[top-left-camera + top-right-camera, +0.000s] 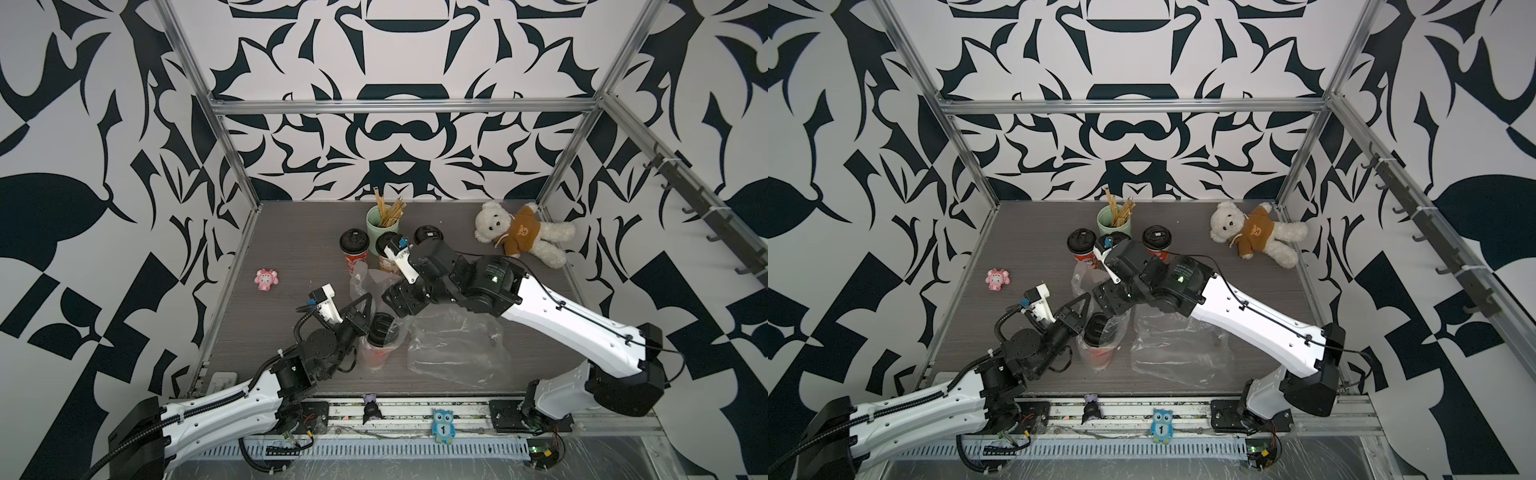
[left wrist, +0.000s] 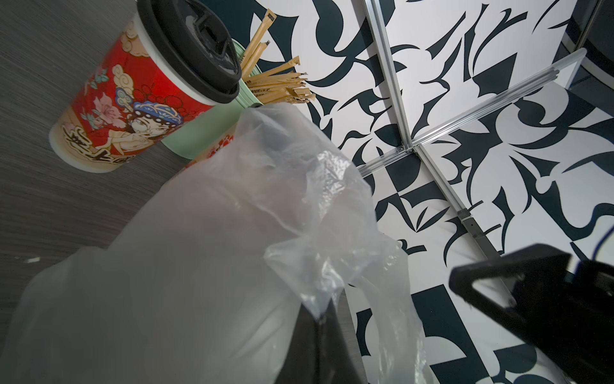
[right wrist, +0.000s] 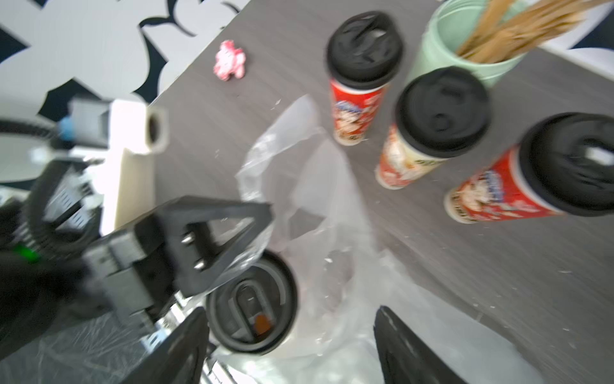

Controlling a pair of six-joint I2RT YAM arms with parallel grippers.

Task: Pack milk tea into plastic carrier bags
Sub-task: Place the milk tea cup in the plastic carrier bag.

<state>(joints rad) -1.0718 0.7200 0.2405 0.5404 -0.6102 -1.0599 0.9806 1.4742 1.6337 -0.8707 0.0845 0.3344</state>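
Left claw [image 1: 366, 298] clenched on the carrier bag [image 2: 216, 239] rim; keep it taut and high; right claw [image 3: 290, 319], released, hangs over the bagged milk tea cup [image 1: 380, 330] — gather the opposite handle evenly; three cups [image 1: 353, 247] wait at the surface's [image 1: 291, 232] back

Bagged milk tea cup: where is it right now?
In both top views the bagged cup stands at the front of the table, between the left gripper and the spare bag lying flat.

teddy bear [image 1: 519, 232] back right | pink toy [image 1: 266, 280] left | mint-green cup [image 1: 381, 226] holding sticks
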